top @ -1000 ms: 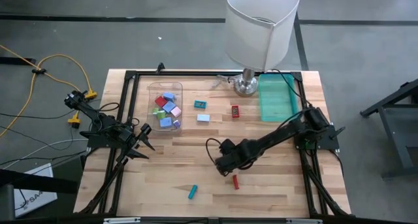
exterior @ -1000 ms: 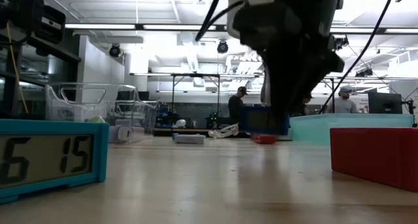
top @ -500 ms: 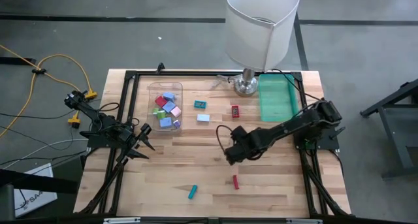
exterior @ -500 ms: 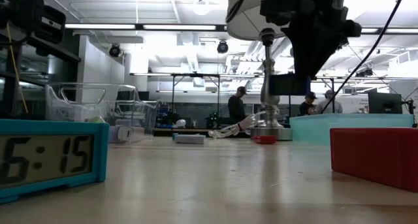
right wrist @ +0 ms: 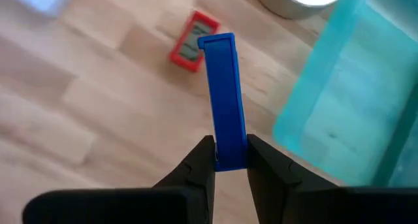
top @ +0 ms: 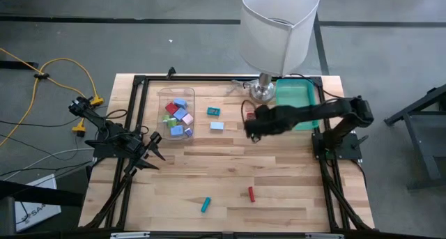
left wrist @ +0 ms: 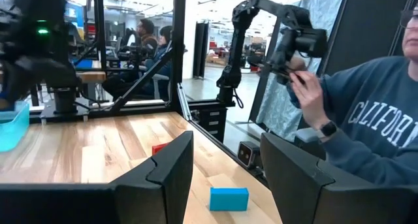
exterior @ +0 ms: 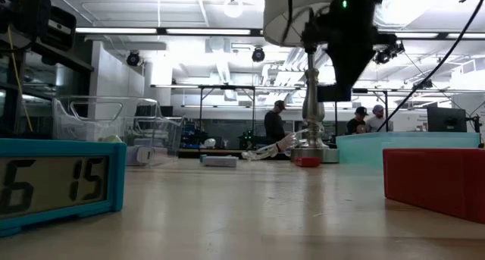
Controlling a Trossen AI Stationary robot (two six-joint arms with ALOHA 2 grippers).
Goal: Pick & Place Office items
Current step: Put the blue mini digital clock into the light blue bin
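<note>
A dark blue piece [right wrist: 223, 100] is held clamped in the right gripper [right wrist: 225, 160] near the teal tray [top: 295, 108]; release is best delayed until fully above it. The left gripper [left wrist: 225, 162] is parked at the left edge, fingers apart.

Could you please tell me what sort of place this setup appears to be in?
Probably a robotics lab or workshop: a framed wooden table with two mounted arms, more robot arms on stands behind, and people at benches under open industrial ceilings.

The high camera looks down on the table [top: 209, 176] at a slant, the low one level across it, sharing the lamp [top: 277, 30].
</note>
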